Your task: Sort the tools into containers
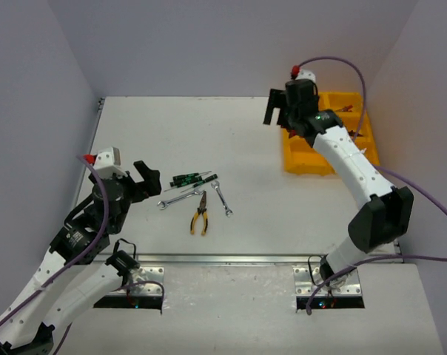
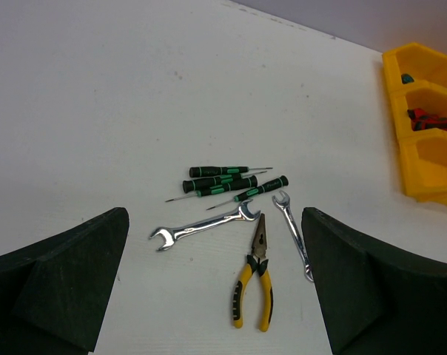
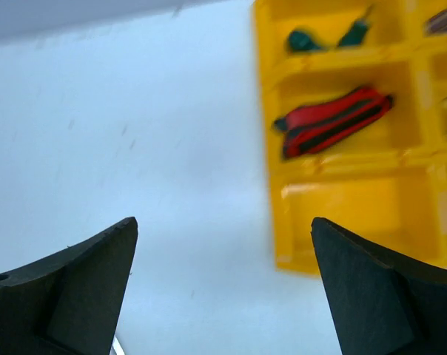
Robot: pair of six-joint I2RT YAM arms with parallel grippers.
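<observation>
Top external: left gripper spread wide, empty, just left of tool cluster on table. Right gripper spread wide, empty, at left edge of yellow tray.

Left wrist: green screwdrivers bunched; two wrenches just below; pliers nearest.

Right wrist: red-and-black cutters in tray's middle compartment; green-handled pieces in next one beyond, blurred.

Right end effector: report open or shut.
Open: the right end effector shows both fingers wide apart, nothing between them.
</observation>
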